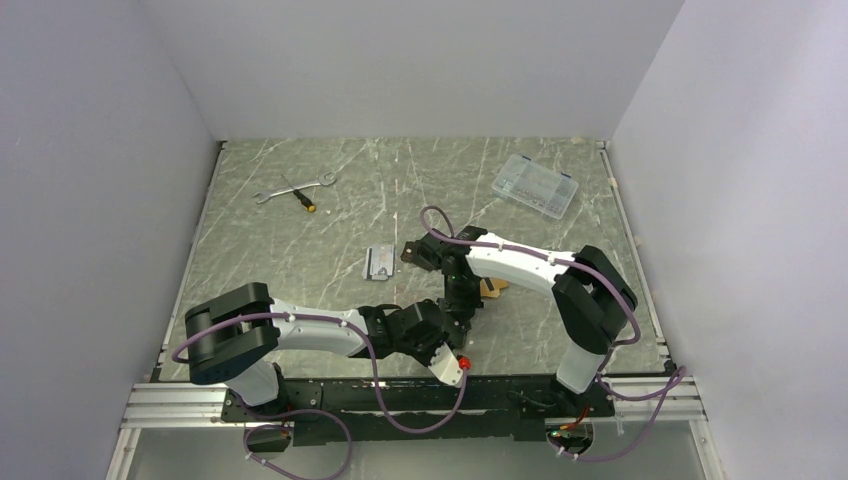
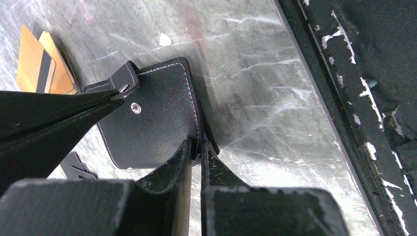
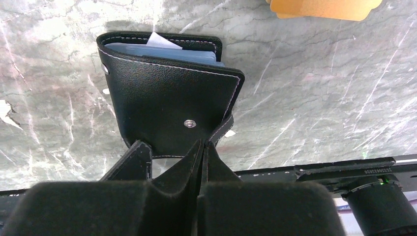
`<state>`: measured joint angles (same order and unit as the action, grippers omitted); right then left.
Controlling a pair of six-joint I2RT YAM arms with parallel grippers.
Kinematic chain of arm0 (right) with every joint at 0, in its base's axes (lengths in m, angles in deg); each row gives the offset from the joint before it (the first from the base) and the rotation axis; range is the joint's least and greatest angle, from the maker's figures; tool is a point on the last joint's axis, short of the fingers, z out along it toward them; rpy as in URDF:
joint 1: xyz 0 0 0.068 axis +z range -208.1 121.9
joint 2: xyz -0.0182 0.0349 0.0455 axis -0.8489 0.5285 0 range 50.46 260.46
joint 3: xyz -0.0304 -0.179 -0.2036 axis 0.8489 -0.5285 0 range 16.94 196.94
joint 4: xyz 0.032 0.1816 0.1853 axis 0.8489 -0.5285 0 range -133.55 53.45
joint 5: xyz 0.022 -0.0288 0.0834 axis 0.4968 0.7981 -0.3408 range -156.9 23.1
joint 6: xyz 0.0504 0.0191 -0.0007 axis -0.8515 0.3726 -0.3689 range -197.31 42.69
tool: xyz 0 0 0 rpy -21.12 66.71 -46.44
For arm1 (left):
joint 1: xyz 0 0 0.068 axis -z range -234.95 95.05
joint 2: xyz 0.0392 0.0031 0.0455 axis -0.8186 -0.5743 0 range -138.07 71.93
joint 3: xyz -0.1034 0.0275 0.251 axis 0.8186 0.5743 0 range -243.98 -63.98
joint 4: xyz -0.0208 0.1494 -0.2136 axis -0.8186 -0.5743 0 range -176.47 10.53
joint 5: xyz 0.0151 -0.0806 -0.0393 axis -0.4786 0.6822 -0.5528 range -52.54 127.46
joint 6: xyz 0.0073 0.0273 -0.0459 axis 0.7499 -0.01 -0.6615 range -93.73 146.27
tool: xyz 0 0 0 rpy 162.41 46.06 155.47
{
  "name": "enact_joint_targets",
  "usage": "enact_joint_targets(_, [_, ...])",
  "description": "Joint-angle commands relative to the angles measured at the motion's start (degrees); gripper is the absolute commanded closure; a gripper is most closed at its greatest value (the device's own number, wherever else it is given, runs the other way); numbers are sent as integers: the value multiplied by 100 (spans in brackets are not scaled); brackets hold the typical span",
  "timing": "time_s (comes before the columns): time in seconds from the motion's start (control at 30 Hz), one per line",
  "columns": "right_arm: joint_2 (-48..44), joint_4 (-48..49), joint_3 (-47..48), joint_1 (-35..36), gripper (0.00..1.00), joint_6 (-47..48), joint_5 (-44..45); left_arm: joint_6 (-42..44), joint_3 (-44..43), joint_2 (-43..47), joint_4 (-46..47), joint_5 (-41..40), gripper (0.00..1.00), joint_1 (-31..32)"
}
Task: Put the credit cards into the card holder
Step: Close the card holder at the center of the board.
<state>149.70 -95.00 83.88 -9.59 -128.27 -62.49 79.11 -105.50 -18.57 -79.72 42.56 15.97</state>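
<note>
Card holder [image 3: 167,98] in jaws of left gripper [image 2: 200,145] and right gripper [image 3: 202,143].

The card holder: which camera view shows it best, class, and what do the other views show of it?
Right wrist view: the card holder appears nearly whole, snap and pale blue inside visible. Left wrist view shows one black flap with the snap. The top view hides it among the arms.

- Left fingers [image 2: 172,164] and right fingers [image 3: 189,164] pinched the black folding card holder [image 3: 172,93], crowding its edges.
- Orange-tan plastic cards [image 2: 34,61] lay just beside it.
- Grey marbled surface [image 1: 290,235] beyond stood open.
</note>
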Motion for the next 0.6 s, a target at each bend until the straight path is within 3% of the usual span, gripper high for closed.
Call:
enact_joint_targets(0.0, [-81, 187, 258, 29, 100, 3, -304, -55, 218, -234, -805, -71, 100, -43])
enact_joint_targets(0.57, [305, 368, 346, -25, 100, 148, -308, -59, 205, -242, -823, -82, 100, -43])
